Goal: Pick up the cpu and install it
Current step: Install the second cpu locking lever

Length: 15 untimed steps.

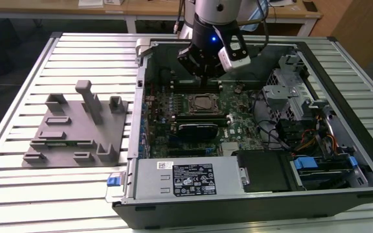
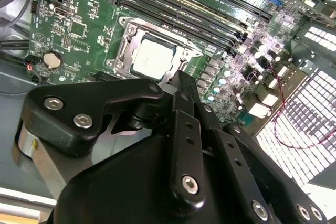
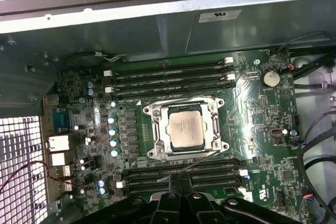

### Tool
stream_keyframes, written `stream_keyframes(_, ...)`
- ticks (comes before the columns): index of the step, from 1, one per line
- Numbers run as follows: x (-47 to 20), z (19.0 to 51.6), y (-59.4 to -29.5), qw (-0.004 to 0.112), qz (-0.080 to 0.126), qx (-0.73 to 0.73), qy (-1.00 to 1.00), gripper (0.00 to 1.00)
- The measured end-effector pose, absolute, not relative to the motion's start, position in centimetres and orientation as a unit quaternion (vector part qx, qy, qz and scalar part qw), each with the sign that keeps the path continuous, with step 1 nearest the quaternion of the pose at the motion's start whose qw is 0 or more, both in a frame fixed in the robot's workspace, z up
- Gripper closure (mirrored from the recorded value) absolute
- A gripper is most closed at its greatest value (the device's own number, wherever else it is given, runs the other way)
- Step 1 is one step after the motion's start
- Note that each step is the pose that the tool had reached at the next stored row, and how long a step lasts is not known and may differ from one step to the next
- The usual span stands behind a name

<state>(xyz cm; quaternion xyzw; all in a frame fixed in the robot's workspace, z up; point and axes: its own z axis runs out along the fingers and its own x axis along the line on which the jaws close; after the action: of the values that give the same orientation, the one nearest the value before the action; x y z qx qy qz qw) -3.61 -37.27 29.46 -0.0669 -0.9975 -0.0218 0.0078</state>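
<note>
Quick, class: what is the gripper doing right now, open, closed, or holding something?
Gripper: closed and empty, above the motherboard; the cpu sits in its socket, not held.

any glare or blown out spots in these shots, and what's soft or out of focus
First wrist view: the shiny silver-grey square cpu reads clearly in its socket, while the strip above the dark metal case wall is blown out white. Second wrist view: the black claw looms close and soft, and the cpu looks washed pale. Exterior view: uneven lighting, glare on the table's metal slats.
</note>
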Motion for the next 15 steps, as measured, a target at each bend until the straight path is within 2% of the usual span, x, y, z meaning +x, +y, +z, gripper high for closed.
stream_keyframes(15, -3.6, 27.3, -37.4, 0.006, -0.022, -0.067, -0.998, 0.89)
